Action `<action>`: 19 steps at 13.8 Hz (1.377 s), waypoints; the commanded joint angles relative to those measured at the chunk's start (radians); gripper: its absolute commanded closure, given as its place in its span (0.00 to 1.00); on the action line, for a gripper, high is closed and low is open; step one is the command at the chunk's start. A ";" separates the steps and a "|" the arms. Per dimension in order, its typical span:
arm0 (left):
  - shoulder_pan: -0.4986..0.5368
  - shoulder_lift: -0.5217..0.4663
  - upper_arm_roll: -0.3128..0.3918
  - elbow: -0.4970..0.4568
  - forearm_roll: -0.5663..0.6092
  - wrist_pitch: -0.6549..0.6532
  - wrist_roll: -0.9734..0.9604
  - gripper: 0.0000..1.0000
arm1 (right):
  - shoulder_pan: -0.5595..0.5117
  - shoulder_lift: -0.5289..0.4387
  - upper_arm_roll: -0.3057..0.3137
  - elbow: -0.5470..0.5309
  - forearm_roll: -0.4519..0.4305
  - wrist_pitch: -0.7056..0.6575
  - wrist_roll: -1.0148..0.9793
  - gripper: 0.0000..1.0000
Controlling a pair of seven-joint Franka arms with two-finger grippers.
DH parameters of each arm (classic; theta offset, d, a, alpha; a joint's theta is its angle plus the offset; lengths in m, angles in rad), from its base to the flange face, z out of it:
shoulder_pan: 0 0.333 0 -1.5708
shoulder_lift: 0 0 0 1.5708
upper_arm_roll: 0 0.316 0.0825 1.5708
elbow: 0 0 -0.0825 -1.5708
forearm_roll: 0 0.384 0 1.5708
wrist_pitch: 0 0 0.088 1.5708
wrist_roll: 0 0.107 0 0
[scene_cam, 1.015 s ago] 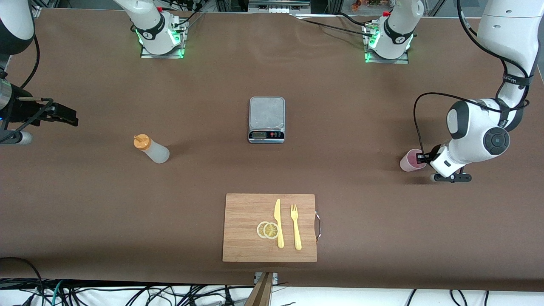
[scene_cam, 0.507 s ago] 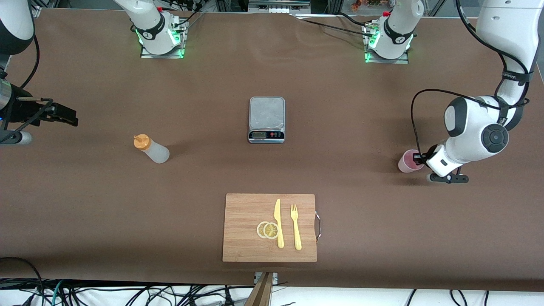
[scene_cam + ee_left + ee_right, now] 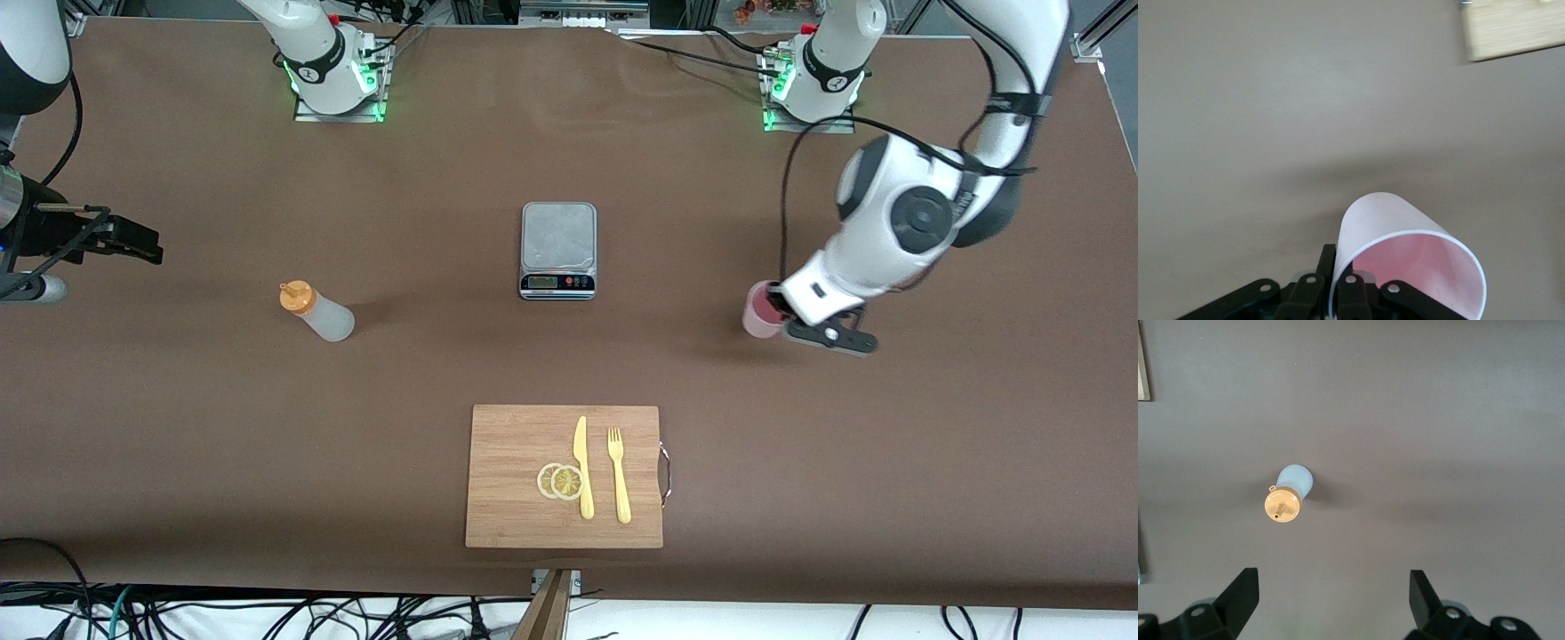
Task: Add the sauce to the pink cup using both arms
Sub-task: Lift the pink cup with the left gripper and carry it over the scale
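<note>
Your left gripper (image 3: 775,313) grips the pink cup (image 3: 758,310) at its rim, lifted over bare table | your right gripper (image 3: 133,240) waits, fingers spread wide; the sauce (image 3: 318,313) stands below it, apart, untouched

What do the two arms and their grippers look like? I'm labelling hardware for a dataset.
Both arms are glossy white shells with black joint caps and loose black cables along them. The left arm has a black band with small lettering. The left gripper and the right gripper are black, with flat black fingers and silver screws.
</note>
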 commanded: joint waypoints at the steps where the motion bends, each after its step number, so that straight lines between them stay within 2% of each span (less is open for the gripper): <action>1: -0.105 -0.010 -0.031 -0.012 -0.025 -0.003 -0.225 1.00 | -0.008 -0.005 0.004 -0.006 0.013 0.006 -0.010 0.00; 3: -0.186 -0.001 -0.046 -0.012 -0.048 0.016 -0.350 1.00 | -0.008 -0.005 0.002 -0.006 0.013 0.006 -0.010 0.00; 6: -0.297 0.045 -0.051 -0.012 -0.160 0.091 -0.474 1.00 | -0.008 -0.005 0.004 -0.006 0.013 0.006 -0.010 0.00; 13: -0.511 0.172 -0.046 -0.012 -0.152 0.274 -0.686 1.00 | -0.012 -0.004 0.004 -0.006 0.014 0.006 -0.010 0.00; 19: -0.538 0.197 -0.028 -0.014 -0.152 0.298 -0.692 1.00 | -0.012 -0.004 0.004 -0.006 0.014 0.006 -0.010 0.00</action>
